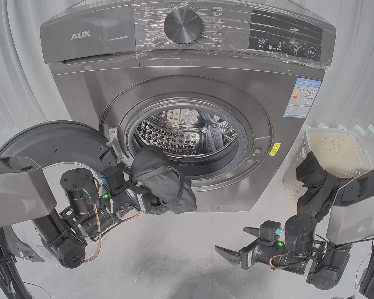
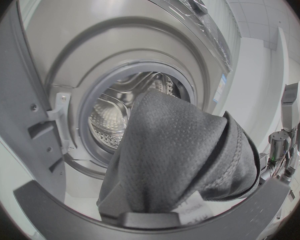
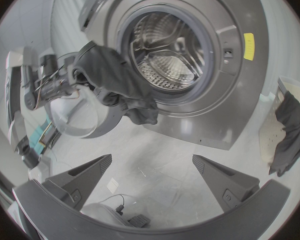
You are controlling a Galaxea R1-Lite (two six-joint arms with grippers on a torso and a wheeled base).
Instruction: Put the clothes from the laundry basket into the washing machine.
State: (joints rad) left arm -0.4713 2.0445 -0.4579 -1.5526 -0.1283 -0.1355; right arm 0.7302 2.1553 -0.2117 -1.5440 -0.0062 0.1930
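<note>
A dark cloth [image 1: 166, 183] is held up in front of the round opening [image 1: 187, 133] of the washing machine [image 1: 91, 88], right at its lower rim, and is not yet inside. It is gripped tight by the closed fingers of the left gripper [image 1: 149, 200]. Part of it is seen hanging down outside the drum. The door [image 1: 50, 146] is opened wide on the left. A second dark cloth [image 1: 318, 187] is draped over the rim of the laundry basket [image 1: 340, 146], which is set beside the machine on the right. The right gripper [image 1: 238, 242] is held low above the floor [image 1: 174, 250], with its fingers [image 3: 86, 174] spread apart and nothing between them. If the cloth is let go too early (it is floppy), it could be dropped on the floor. It could also be left caught on the rim, and then the door might be blocked.
</note>
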